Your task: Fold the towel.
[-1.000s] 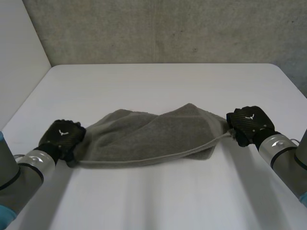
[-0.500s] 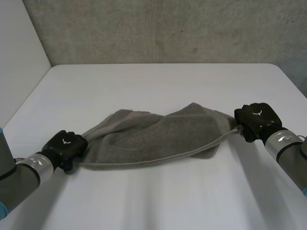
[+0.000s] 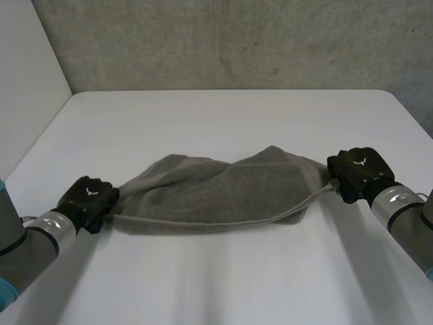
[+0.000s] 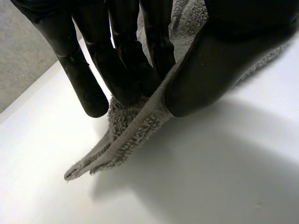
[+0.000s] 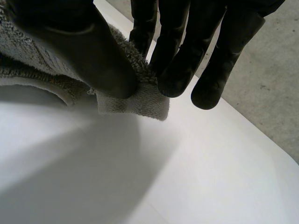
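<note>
White bench [image 3: 223,115] is occupied centrally by a rumpled grey terry towel [image 3: 223,193], its end corners pinched by the black left hand [image 3: 88,196] and right hand [image 3: 357,172]. Stretching is judged underway; an even fold-over is required next.

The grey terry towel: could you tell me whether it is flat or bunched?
Bunched: the grey terry towel lies in rumpled folds between the left hand and right hand, each pinching an end.
</note>
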